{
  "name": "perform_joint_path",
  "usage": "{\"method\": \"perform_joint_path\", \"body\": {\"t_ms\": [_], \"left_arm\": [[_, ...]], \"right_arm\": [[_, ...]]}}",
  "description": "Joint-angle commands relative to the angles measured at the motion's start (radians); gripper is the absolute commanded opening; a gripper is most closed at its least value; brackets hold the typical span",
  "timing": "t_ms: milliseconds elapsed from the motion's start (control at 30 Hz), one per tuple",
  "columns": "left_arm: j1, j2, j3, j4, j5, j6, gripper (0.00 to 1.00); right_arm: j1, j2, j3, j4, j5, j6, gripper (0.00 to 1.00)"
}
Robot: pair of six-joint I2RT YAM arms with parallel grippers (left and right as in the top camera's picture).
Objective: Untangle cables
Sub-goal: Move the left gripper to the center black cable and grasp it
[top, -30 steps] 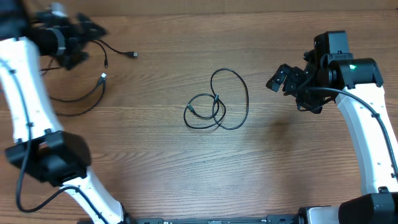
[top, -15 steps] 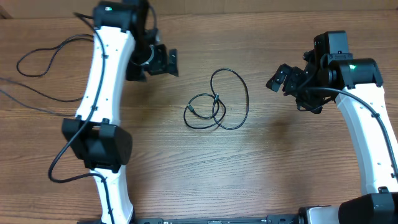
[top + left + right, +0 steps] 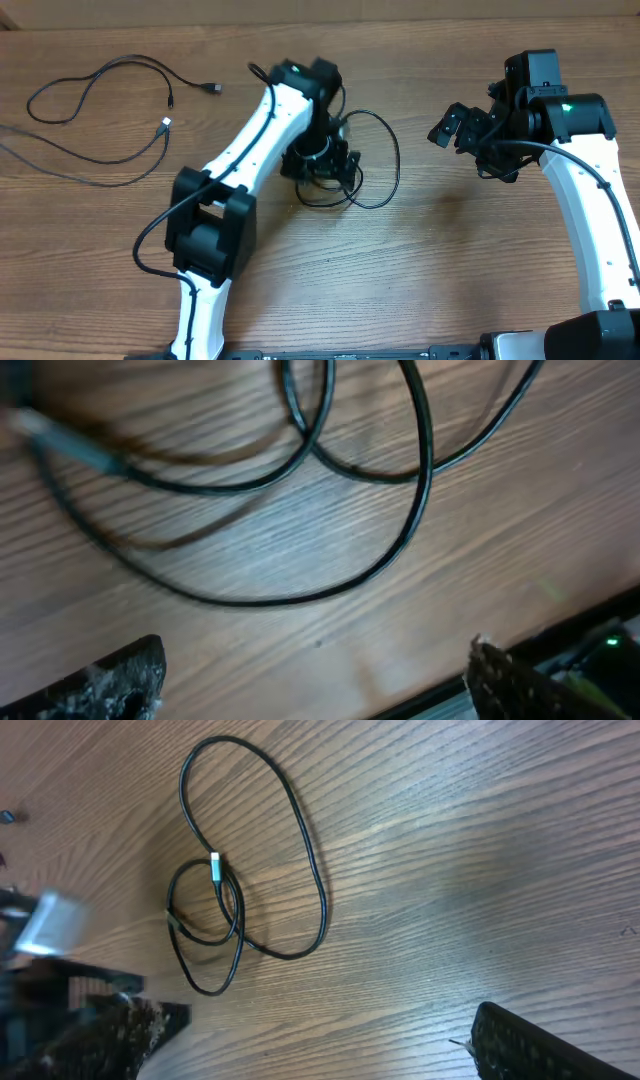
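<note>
With left gripper wide open right above the tangle, just go for one outer loop, not the crossing imo. Use right gripper, also wide, well right of tangle, to pin the rest. Other loose cables far left of tangle.

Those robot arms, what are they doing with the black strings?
They're sorting out cables. The left gripper hovers open right over the looped cable in the middle of the table, not holding it yet. The right gripper hangs open off to the side, holding nothing. The other cables lie spread out on the far left.
</note>
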Motion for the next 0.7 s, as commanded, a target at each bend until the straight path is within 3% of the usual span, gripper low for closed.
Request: {"method": "perform_joint_path", "body": {"t_ms": [0, 533, 567, 600, 667], "left_arm": [[-0.048, 0.007, -0.075, 0.054, 0.018, 0.045, 0.96], [-0.093, 0.007, -0.177, 0.267, 0.011, 0.032, 0.61], [-0.093, 0.007, -0.196, 0.282, 0.011, 0.033, 0.56], [-0.093, 0.007, -0.208, 0.29, 0.011, 0.033, 0.39], [-0.093, 0.007, -0.207, 0.29, 0.011, 0.033, 0.19]], "right_arm": [[-0.003, 0.0, 0.003, 0.003, 0.01, 0.004, 1.0], [-0.003, 0.0, 0.003, 0.003, 0.01, 0.004, 1.0], [-0.003, 0.0, 0.003, 0.003, 0.01, 0.004, 1.0], [-0.003, 0.0, 0.003, 0.003, 0.01, 0.004, 1.0], [-0.003, 0.0, 0.003, 0.003, 0.01, 0.004, 1.0]]}}
